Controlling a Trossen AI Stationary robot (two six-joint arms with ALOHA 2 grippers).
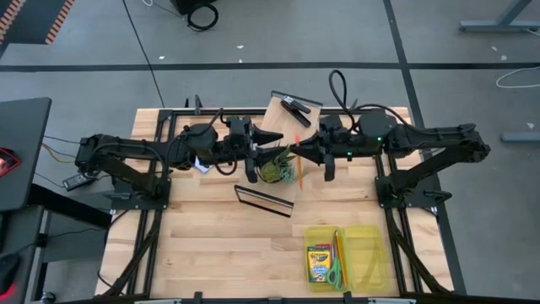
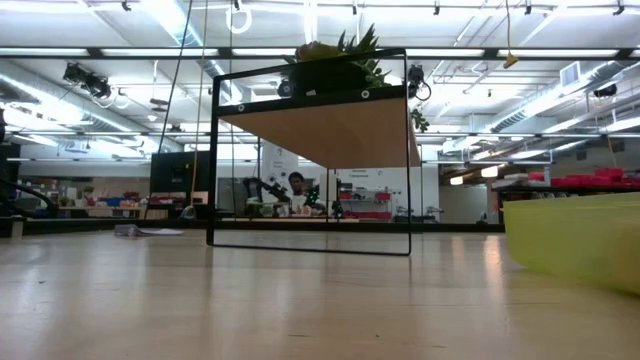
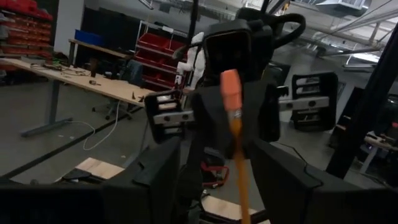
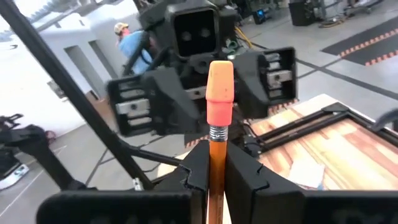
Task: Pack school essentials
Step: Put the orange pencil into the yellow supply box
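Wooden table [image 1: 211, 245]: crayons [image 1: 318, 263] and scissors [image 1: 336, 268] are lying packed in bin [image 1: 371, 253]. Pencil [image 4: 216, 155] is being pinched by right gripper [image 4: 216, 180]; left gripper [image 3: 217, 180] is standing parted. Pad [image 1: 201, 165] is remaining.

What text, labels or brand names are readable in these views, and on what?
None can be read for certain.
crayon box in the yellow bin: print on its front, too small to read.
Far wall in the low view: signs and posters, too blurred to read.
orange pencil held by the right gripper: no print visible.
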